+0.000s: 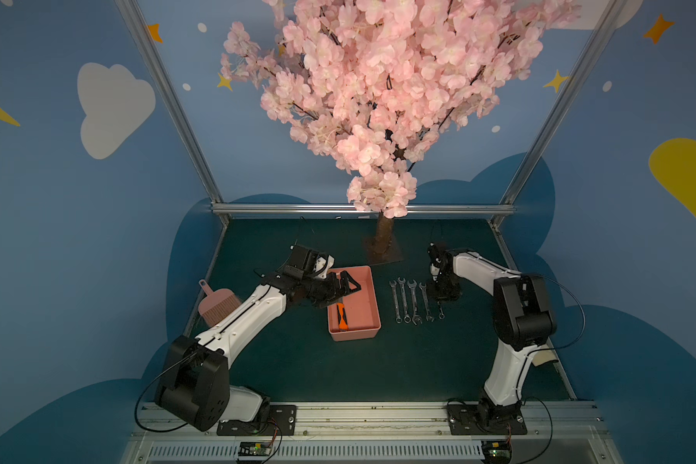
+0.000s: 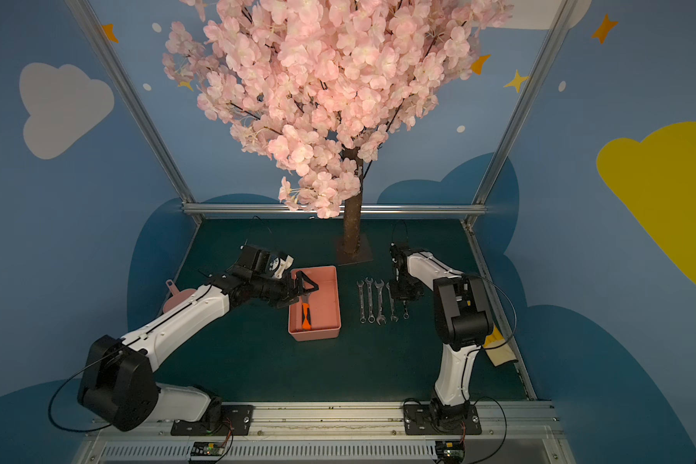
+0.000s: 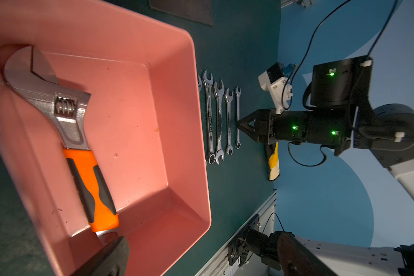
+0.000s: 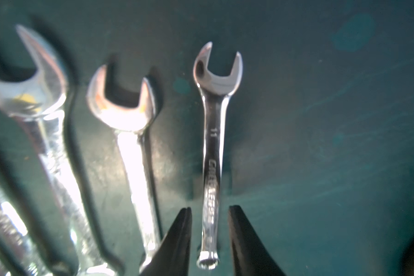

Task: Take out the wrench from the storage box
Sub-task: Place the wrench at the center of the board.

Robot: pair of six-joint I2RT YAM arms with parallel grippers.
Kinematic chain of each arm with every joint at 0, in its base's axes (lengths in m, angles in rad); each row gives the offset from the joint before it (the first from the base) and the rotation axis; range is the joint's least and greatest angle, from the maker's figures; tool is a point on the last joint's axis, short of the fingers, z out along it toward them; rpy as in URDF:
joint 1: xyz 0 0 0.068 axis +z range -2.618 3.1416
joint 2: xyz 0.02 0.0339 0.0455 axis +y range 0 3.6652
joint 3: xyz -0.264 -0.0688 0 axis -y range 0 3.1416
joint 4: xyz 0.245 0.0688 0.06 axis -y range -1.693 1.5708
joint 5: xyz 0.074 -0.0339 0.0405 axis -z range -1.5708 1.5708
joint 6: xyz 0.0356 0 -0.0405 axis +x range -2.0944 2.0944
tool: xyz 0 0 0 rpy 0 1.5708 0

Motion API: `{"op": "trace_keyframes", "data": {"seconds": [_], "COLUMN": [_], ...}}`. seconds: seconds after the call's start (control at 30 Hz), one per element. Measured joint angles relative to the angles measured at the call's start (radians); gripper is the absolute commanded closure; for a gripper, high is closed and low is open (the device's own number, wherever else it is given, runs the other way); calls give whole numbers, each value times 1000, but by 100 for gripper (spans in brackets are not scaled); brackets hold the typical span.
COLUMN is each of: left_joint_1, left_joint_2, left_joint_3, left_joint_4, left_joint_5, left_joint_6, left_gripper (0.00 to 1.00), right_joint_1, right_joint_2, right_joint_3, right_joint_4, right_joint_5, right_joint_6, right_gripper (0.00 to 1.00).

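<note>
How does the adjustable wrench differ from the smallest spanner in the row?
The adjustable wrench has an orange-black grip; the smallest spanner is bare chrome. The adjustable wrench lies in the storage box, the spanner on the mat. The adjustable one is far bulkier. Neither is gripped.

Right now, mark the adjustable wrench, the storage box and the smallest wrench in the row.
adjustable wrench (image 3: pixel 92 186): left wrist view, on the orange handle grip.
storage box (image 1: pixel 361 309): in a top view, on its bare floor.
smallest wrench (image 4: pixel 213 148): right wrist view, on the shank.
</note>
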Motion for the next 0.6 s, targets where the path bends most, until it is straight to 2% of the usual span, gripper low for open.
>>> {"op": "trace_keyframes", "data": {"seconds": [0.17,0.37,0.6], "left_joint_1": [-73,-192,-264], "left_joint_2": [12,88,241], "left_joint_3": [66,176,238], "left_joint_4": [-80,-206,-334], "left_joint_5": [-150,-369,-566], "left_joint_6": [2,18,25], "left_gripper": [2,4,5], "right_joint_1": [63,165,190], "right_joint_2": [-93,-251,-430], "right_joint_3": [50,87,31], "right_joint_4": [-60,-81,-32], "right_joint_5": [-14,-93,-222], "right_joint_6": [23,77,127], "right_gripper": [62,56,44]}}
